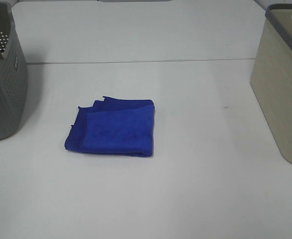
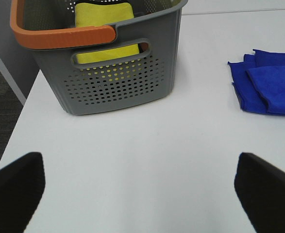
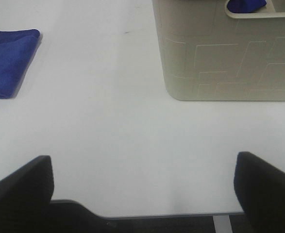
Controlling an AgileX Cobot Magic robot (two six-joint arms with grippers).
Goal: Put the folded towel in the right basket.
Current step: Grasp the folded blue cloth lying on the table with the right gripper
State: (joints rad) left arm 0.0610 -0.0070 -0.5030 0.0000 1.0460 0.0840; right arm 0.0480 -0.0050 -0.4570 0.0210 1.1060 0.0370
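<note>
A folded blue towel point(image 1: 113, 127) lies flat on the white table, left of centre. It also shows in the left wrist view point(image 2: 271, 87) and the right wrist view point(image 3: 8, 60). The beige right basket point(image 1: 282, 94) stands at the table's right edge; it shows in the right wrist view point(image 3: 225, 53) with something blue inside. My left gripper point(image 2: 140, 191) is open and empty over the table's near left, apart from the towel. My right gripper point(image 3: 142, 187) is open and empty over the near right edge. Neither gripper shows in the exterior high view.
A grey perforated basket point(image 1: 4, 82) with an orange handle point(image 2: 59, 34) stands at the left edge and holds a yellow cloth point(image 2: 106, 29). A seam point(image 1: 136, 61) crosses the table behind the towel. The table's front edge point(image 3: 181, 214) shows in the right wrist view.
</note>
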